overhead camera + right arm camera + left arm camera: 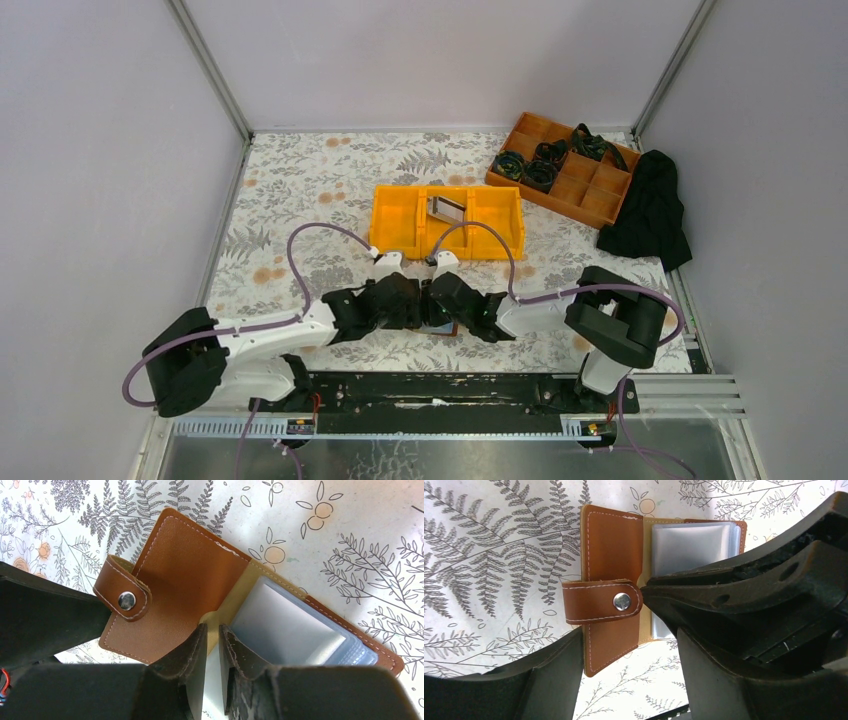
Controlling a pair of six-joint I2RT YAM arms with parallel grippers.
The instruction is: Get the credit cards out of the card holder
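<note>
plainly, left tool [628, 656] gapes wide, empty; right tool [213, 642] pinches the card holder [182, 580].

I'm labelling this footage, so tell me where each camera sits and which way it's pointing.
Top camera: above and behind, looking down on the table; left arm and right arm in view.
Left wrist: looks down on the card holder, straddled by the open left gripper.
Right wrist: looks down on it; right gripper pinches its inner edge.
Both wrist views share the holder's snap strap.
</note>
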